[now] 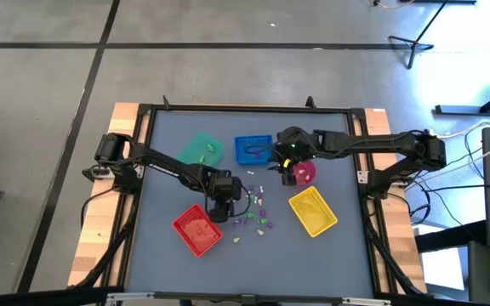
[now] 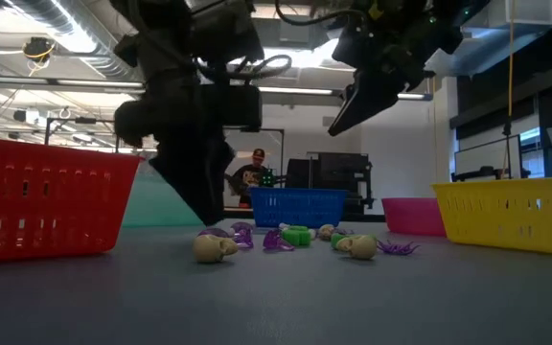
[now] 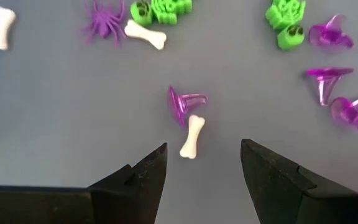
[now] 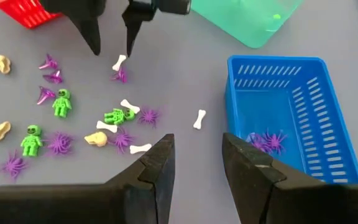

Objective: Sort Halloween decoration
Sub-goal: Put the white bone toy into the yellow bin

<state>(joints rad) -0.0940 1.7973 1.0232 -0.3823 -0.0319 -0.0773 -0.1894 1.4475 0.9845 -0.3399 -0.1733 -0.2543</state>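
The Halloween decoration lies loose on the grey table (image 1: 168, 183): purple spiders, purple witch hats, green figures, white bones and pale skulls (image 1: 255, 212). My left gripper (image 3: 202, 163) stands open just above the table, pointing steeply down. A white bone (image 3: 192, 135) lies flat just ahead of its fingertips, beside a purple hat (image 3: 185, 102). My right gripper (image 4: 197, 165) hangs open higher up, near the blue tray (image 4: 291, 118), with nothing between its fingers. Purple spiders (image 4: 267, 141) lie in that tray. A second bone (image 4: 199, 118) lies on the table beside it.
A red tray (image 1: 197, 229) stands at the near left, a yellow tray (image 1: 313, 211) at the near right, and a green tray (image 1: 201, 150) at the far left. A pink bowl (image 1: 303, 172) sits close under my right arm. A person (image 2: 252, 172) shows behind the table.
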